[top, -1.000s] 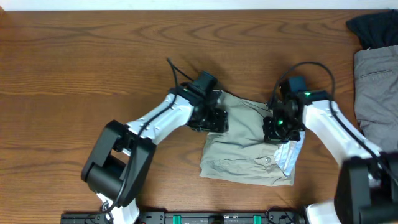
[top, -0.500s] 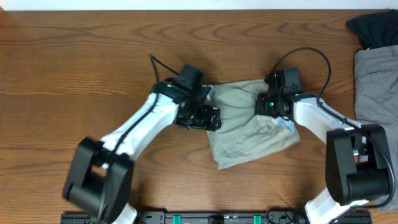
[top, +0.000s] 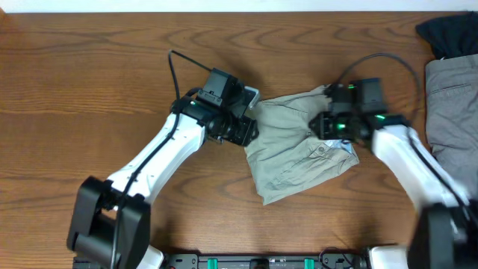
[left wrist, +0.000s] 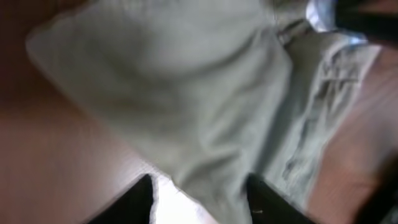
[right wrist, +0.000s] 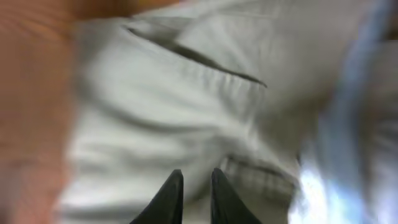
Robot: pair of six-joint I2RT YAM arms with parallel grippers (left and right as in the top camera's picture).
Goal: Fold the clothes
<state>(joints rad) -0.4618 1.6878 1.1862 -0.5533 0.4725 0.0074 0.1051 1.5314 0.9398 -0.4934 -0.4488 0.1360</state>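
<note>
I see one bench (top: 89, 67), brown wood, with everything lying on it. The largest piece of cloth fully in view is the pair of khaki-green shorts (top: 299, 149). They lie in a rumpled, skewed heap about the middle of the bench, a little toward the right edge and well apart from the other garments.

I judge them light, soft and limp. They will sag and drag if I lift them by a single layer, and the creases show the cotton holds whatever shape it is dropped in. They are neither fragile nor slippery, so a firm pinch should be safe. The stiffest parts look like the waistband and the stitched pocket seam on the side toward the right edge, where the pale lining shows. I would take hold there and at the opposite hem corner, one point per arm, so the cloth spreads flat between them.

A grey garment (top: 452, 97) lies against the right edge, and a black garment (top: 448, 33) sits at the far right corner. Both are cut off by the frame and neither is part of this job.

The left gripper (left wrist: 199, 200) is at the shorts' left side with its fingers spread and a loose cloth edge sagging between them, apparently unpinched. The right gripper (right wrist: 194, 190) is over the waistband side, its fingers nearly pressed together with a thin slit between them. The blur keeps me from telling whether any fabric is caught there.

My count is one bench, one pair of shorts, one grey garment, one black garment and two grippers.
</note>
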